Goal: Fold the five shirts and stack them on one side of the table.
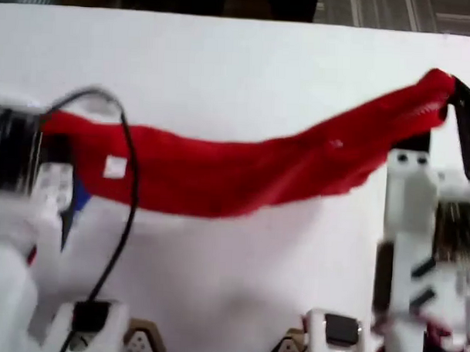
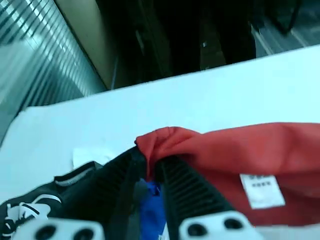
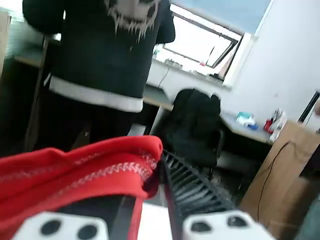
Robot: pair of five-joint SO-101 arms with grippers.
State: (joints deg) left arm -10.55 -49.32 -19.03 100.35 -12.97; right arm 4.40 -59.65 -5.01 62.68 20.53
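My left gripper [image 2: 150, 161] has its black ribbed fingers [image 2: 192, 192] pressed together on a bunched corner of the red knit shirt [image 1: 243, 172]. My right gripper [image 3: 153, 172] is likewise pinched shut on the opposite end, where a hem with white zigzag stitching folds over one finger. The shirt is drawn out between the two as a long, sagging band over the white table [image 1: 223, 67]. Its right end is held up higher near the far right edge, and its left end is down by the left arm. A small white label [image 2: 261, 189] sits on the cloth close to the left gripper. Just behind the left fingers I see a scrap of blue fabric [image 2: 150, 212], but I cannot make out what it belongs to. A black garment with white print [image 2: 27, 212] lies beside that gripper, cut off at the picture's edge. A black cable [image 1: 125, 218] crosses in front of the shirt's left end. I cannot tell whether the sagging middle touches the tabletop.
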